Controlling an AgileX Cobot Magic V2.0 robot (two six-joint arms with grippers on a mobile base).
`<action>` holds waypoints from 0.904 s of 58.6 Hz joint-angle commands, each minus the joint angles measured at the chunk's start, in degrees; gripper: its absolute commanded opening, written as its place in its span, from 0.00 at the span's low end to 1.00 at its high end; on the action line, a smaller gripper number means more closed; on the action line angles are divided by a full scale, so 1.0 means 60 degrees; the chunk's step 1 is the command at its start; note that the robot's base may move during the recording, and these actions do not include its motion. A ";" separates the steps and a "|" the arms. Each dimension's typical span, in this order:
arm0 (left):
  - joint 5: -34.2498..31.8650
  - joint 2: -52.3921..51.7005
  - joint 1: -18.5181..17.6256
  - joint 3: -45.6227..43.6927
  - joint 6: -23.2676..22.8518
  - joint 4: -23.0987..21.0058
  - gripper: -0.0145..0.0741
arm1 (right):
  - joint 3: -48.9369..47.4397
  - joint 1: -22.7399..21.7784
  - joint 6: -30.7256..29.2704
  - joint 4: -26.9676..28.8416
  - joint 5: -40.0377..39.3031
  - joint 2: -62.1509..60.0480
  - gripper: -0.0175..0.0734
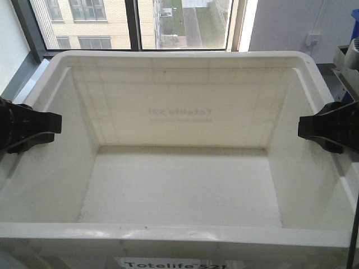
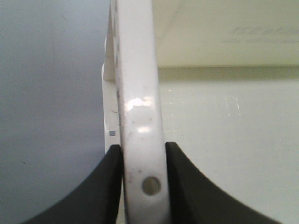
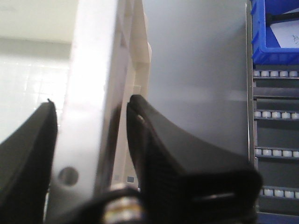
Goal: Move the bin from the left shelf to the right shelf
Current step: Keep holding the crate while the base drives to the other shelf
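Observation:
The white bin fills the front view, empty, with mirrored "Totelife 521" print showing through its far wall. My left gripper is shut on the bin's left rim. In the left wrist view, both black fingers of the left gripper press the rim from either side. My right gripper clamps the right rim. In the right wrist view, the right gripper straddles the rim. The right shelf, with rows of small white wheels, stands just beyond it.
A blue bin sits on the rack above the roller rows. A metal rack frame stands close to the white bin's right side. A window lies straight ahead behind the bin.

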 commanded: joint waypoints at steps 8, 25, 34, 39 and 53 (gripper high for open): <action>-0.1024 -0.0367 -0.0029 -0.0383 0.0389 0.0135 0.16 | -0.0319 -0.0150 -0.0013 -0.0774 -0.0891 -0.0139 0.21; -0.1024 -0.0367 -0.0029 -0.0383 0.0389 0.0135 0.16 | -0.0319 -0.0150 -0.0013 -0.0774 -0.0891 -0.0139 0.21; -0.1024 -0.0367 -0.0029 -0.0383 0.0389 0.0135 0.16 | -0.0319 -0.0150 -0.0013 -0.0774 -0.0891 -0.0139 0.21; -0.1024 -0.0367 -0.0029 -0.0383 0.0389 0.0135 0.16 | -0.0319 -0.0150 -0.0013 -0.0774 -0.0891 -0.0139 0.21; -0.1024 -0.0367 -0.0029 -0.0383 0.0389 0.0135 0.16 | -0.0319 -0.0150 -0.0013 -0.0774 -0.0891 -0.0139 0.21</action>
